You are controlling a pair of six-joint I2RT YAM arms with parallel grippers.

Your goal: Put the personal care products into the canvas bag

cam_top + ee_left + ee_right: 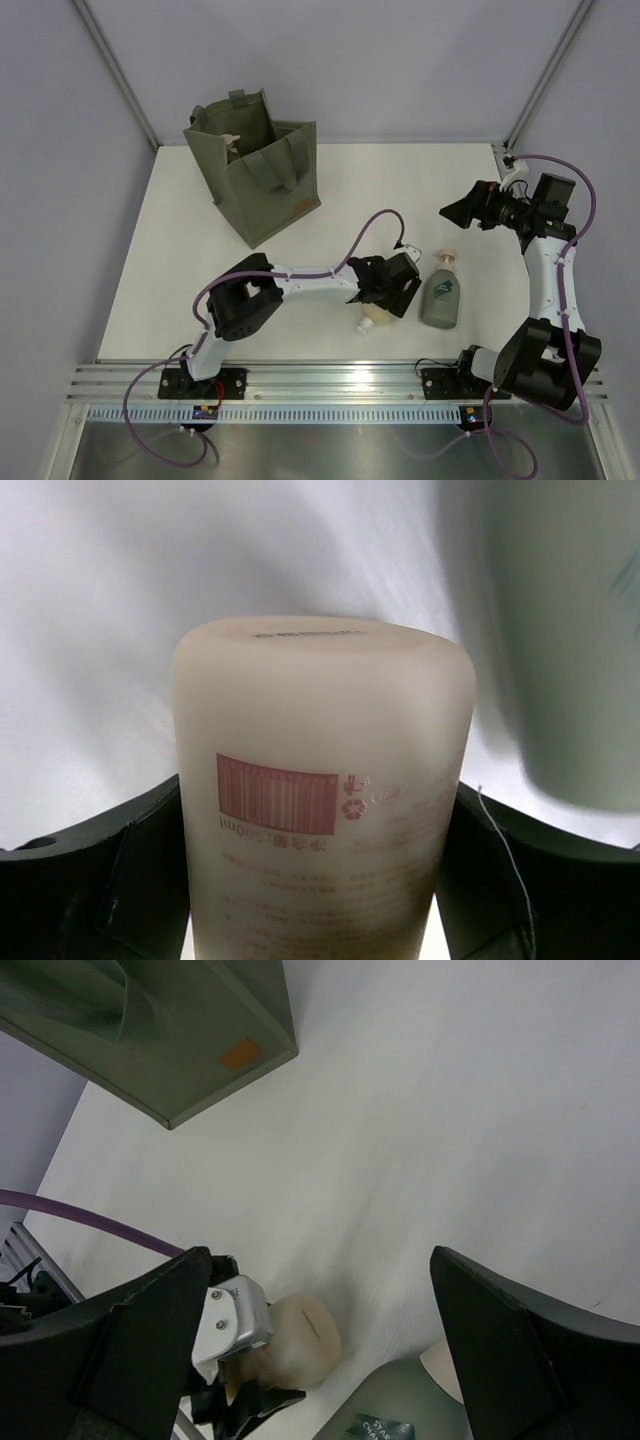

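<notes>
My left gripper (388, 298) is shut on the cream bottle (375, 319) near the table's front middle. In the left wrist view the cream bottle (320, 780) fills the gap between both fingers (120, 870). A grey-green bottle with a beige pump (440, 296) lies just right of it, apart, and shows in the left wrist view (570, 630). The olive canvas bag (262, 175) stands open at the back left, a beige pump top (232, 143) showing inside. My right gripper (458, 211) is open and empty, raised over the right side. The right wrist view shows the bag (170, 1030), cream bottle (300, 1335) and grey-green bottle (400, 1410).
The white table (180, 270) ends at a metal rail (330, 378) along the front. Grey walls and a metal frame post (118, 75) stand behind the bag. The left arm's purple cable (370, 228) loops above its wrist.
</notes>
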